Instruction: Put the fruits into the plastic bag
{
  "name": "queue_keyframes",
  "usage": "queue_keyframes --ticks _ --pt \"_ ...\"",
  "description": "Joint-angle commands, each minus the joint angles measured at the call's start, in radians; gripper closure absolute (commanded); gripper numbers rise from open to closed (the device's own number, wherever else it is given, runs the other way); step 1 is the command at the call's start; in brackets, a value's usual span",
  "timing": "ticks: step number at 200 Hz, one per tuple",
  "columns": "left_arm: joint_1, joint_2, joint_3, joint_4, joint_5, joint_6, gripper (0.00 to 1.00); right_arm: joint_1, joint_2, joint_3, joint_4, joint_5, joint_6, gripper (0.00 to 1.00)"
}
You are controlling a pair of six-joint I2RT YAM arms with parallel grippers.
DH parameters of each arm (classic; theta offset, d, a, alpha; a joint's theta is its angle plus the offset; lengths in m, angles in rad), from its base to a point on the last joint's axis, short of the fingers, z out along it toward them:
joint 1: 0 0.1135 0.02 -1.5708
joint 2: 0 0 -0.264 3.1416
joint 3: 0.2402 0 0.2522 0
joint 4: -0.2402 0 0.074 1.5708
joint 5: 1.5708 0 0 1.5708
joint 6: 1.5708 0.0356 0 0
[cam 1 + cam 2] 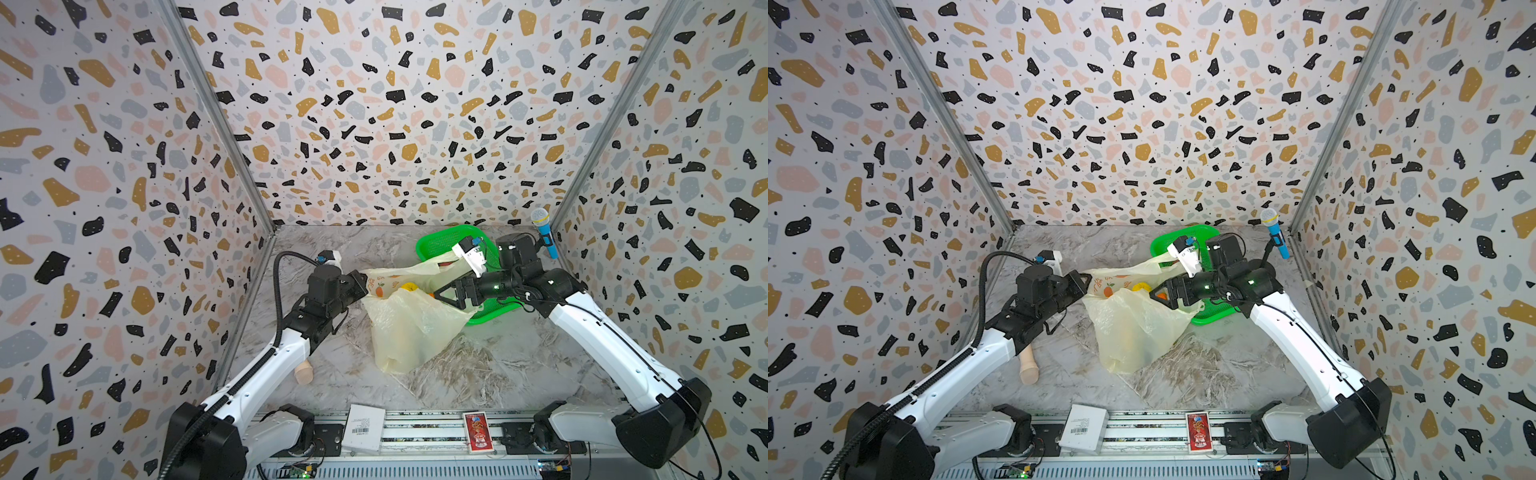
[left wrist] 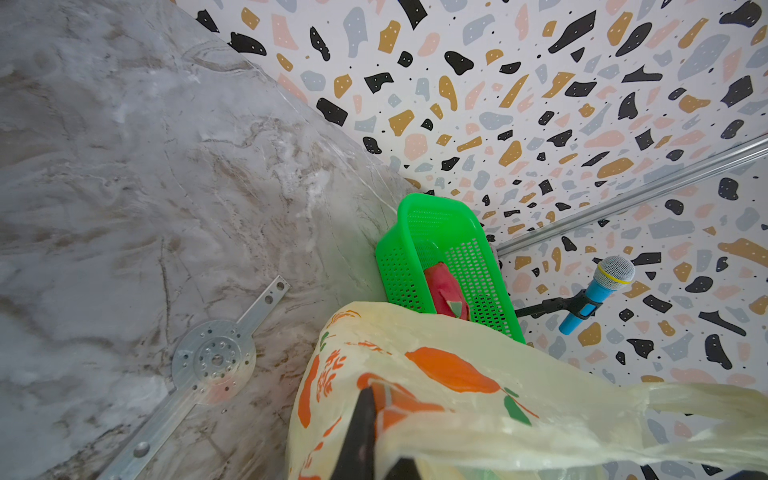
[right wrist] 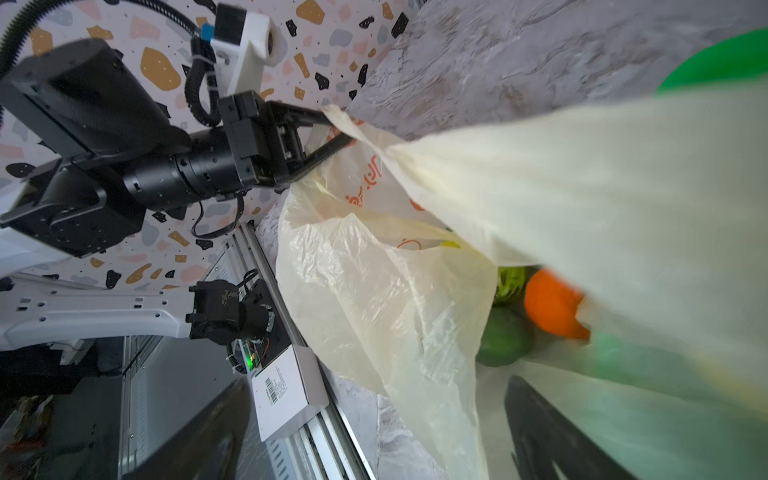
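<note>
The plastic bag lies in the middle of the marbled tabletop. It is a pale yellow, crinkly, see-through film printed with orange fruits and orange characters. Its closed end points toward the near edge and its mouth faces the far side.

At the bag's left edge the left gripper has its jaws closed on the rim, holding that edge up off the tabletop. The right wrist view shows the left gripper's two black fingers meeting on a fold of the plastic. The left arm reaches in low from the near left corner, its forearm slanting up toward the bag.

A yellow fruit shows in the bag's mouth in both top views. The right wrist view looks into the bag, where a bumpy light green fruit, a dark green fruit and an orange fruit sit close together.

At the bag's right side the right gripper points leftward into the mouth. Its jaws are spread wide with nothing clamped between them, and one finger is partly veiled by the film. The right arm comes from the near right corner and passes over the green basket. The basket stands by the back wall, just right of the bag, and the bag's upper edge overlaps it. In the basket lies a red-pink fruit, seen from the left wrist.
</note>
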Motion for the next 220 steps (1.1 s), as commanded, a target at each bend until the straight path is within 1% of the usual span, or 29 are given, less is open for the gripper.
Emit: queue_keyframes --ticks 1,13,25,44,69,93,109,128,140,153,184,205,220 --pt "0.005 0.005 0.033 0.051 0.018 0.007 1.00 0.061 0.022 -0.042 0.049 0.009 0.007 0.04" --pt "0.004 0.005 0.034 0.052 0.024 0.008 1.00 0.072 0.045 -0.051 0.127 0.013 0.026 0.03" --pt "0.005 0.005 0.035 0.049 0.028 0.010 1.00 0.071 0.072 -0.054 0.212 0.049 0.053 0.02" --pt "0.004 0.002 0.034 0.046 0.033 0.010 1.00 0.069 0.128 -0.035 0.302 0.069 0.068 0.01" --pt "0.004 -0.005 0.028 0.043 0.033 0.010 1.00 0.076 0.215 -0.003 0.357 -0.013 0.087 0.02" --pt "0.005 -0.008 0.023 0.043 0.028 0.012 1.00 0.119 0.262 -0.013 0.405 -0.100 0.085 0.05" --pt "0.005 -0.006 0.023 0.045 0.024 0.008 1.00 0.164 0.250 -0.024 0.421 -0.161 0.061 0.07" --pt "0.004 -0.002 0.025 0.044 0.023 0.007 1.00 0.221 0.193 -0.055 0.419 -0.210 0.011 0.09" --pt "0.005 0.002 0.024 0.042 0.023 0.007 1.00 0.253 0.152 -0.075 0.385 -0.223 -0.033 0.09" --pt "0.004 0.003 0.024 0.042 0.025 0.006 1.00 0.290 0.120 -0.080 0.292 -0.206 -0.105 0.10" --pt "0.003 0.007 0.014 0.046 0.024 0.000 1.00 0.358 0.127 -0.091 0.028 -0.072 -0.245 0.13" --pt "0.003 0.012 0.014 0.044 0.026 -0.004 1.00 0.384 0.164 -0.140 -0.063 0.037 -0.275 0.13" --pt "0.003 0.012 0.016 0.041 0.023 -0.006 1.00 0.390 0.194 -0.175 -0.090 0.103 -0.268 0.15"
